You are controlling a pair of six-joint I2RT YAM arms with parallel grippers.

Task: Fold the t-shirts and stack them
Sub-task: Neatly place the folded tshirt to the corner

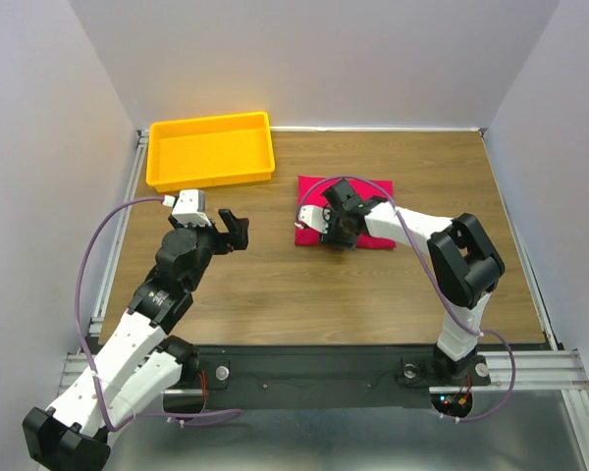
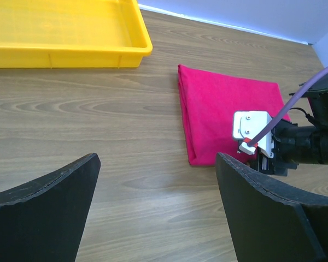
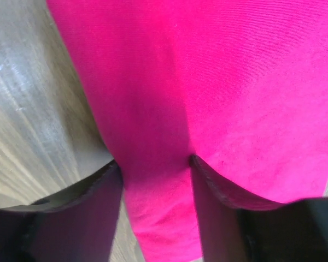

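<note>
The left gripper [image 1: 238,228] hovers above the table [image 1: 275,294] near the yellow tray [image 1: 211,175], jaws wide. Its wrist view shows the t-shirt [image 2: 218,103] mid-table as a neat crimson rectangle, long axis left-right. The right gripper [image 3: 153,164], jaws narrow, straddles one shirt edge.

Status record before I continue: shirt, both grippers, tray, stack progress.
t-shirt: one, folded into a rectangle, flat on the table, right of centre
right gripper: at the shirt's near edge, jaws apart, cloth between the fingers
left gripper: open, above bare wood, apart from the shirt
tray: yellow, far-left corner, no shirt in it
stack: not begun; only one shirt in view
</note>
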